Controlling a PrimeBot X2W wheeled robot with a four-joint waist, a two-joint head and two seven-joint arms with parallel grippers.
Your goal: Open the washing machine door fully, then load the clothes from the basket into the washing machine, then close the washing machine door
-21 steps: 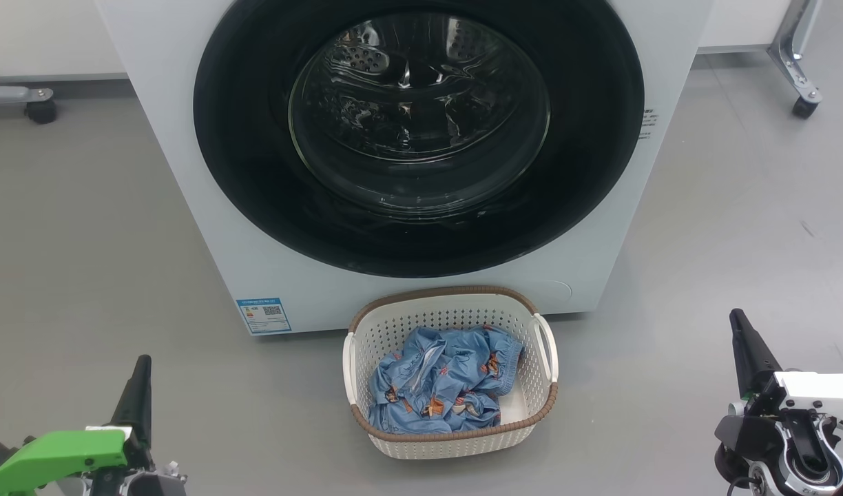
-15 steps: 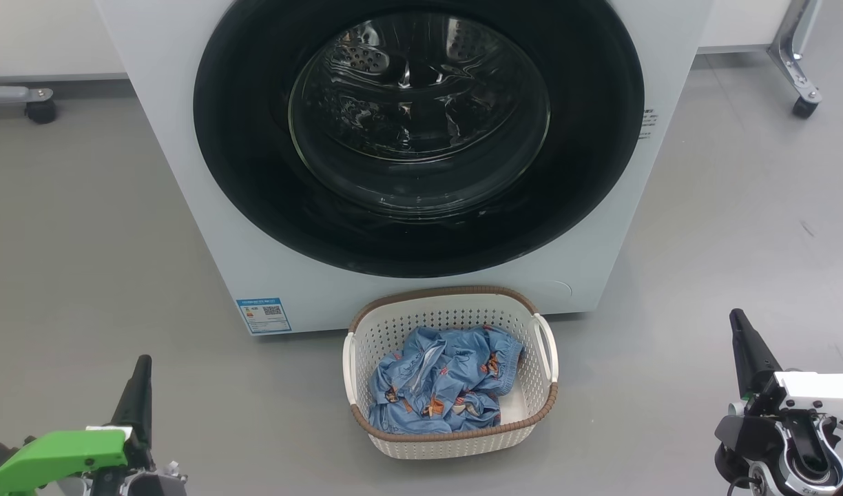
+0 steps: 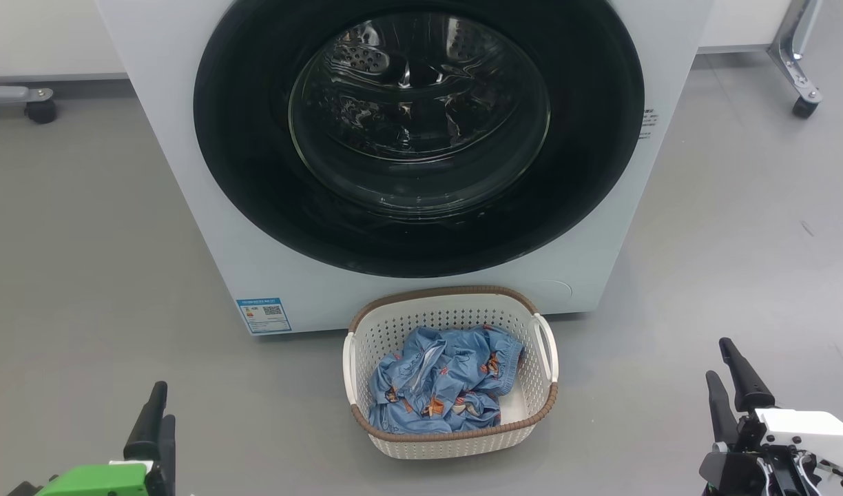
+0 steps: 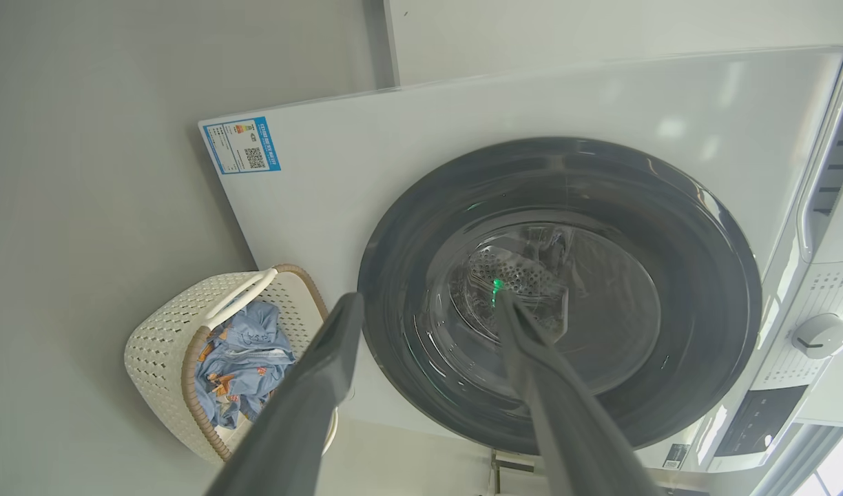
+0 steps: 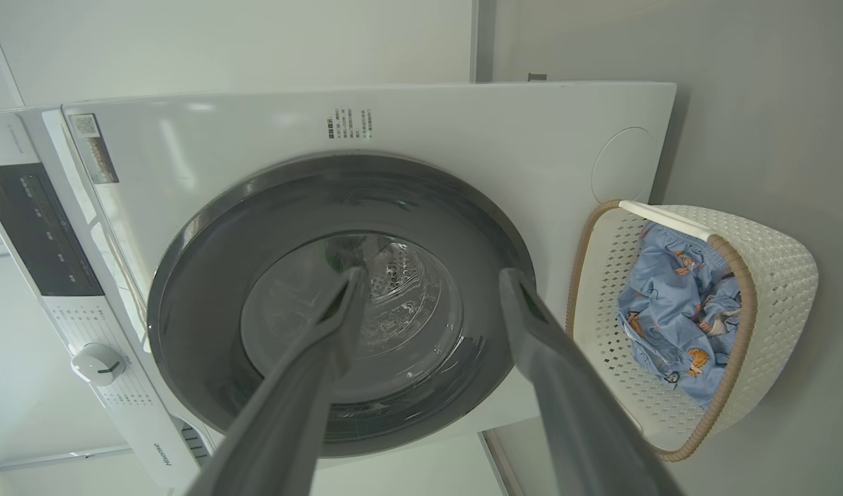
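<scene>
Washing machine door (image 3: pixel 419 131) shut flush on washing machine (image 3: pixel 208 227), so step one, opening it, not begun. Clothes (image 3: pixel 439 382) heaped in basket (image 3: pixel 449 441) on the floor just in front, below the door. Next likely needs an arm reaching to the door's edge and pulling wide. Left gripper (image 3: pixel 161 406) and right gripper (image 3: pixel 717 358) low either side, both spread wide, holding and touching nothing

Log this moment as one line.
washing machine door: shut | clothes: in basket | left gripper: open, empty | right gripper: open, empty

Top of the washing machine (image 3: pixel 270 275) past head view's edge; sticker (image 3: pixel 263 315) print illegible.
</scene>
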